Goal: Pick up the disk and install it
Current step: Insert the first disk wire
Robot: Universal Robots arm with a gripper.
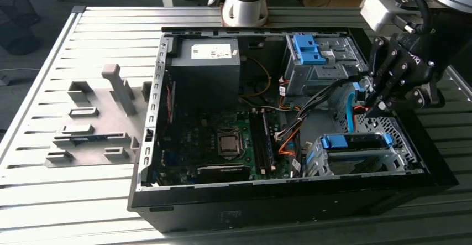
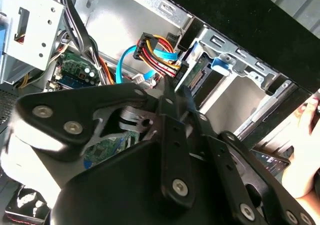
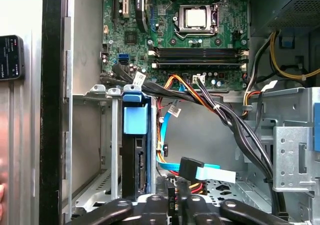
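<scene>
1. Disk (image 3: 135,157) placement first: in the first wrist view it sits edge-on inside the drive cage (image 3: 91,150), and its blue carrier tab points out of the cage toward the motherboard (image 3: 200,35).
2. The gripper (image 3: 176,206) hangs just beside the cage's open side, over the floor of the computer case (image 1: 147,162). Its pincer is drawn narrow, with the fingertips together and nothing clamped between them (as far as both wrist views show).
3. A blue data cable (image 3: 215,174) with a black plug lies just beside the fingertips, next to the cage. A bundle of coloured power wires (image 2: 155,47) ends close to the cage's mouth.
4. My judgement is that the pick-up is done and the work is late in the install step, since the disk is in the cage and not in the pincer.
5. Any further move beside the cage calls for care, because the loose leads crowd the disk's connector edge and could snag.
</scene>
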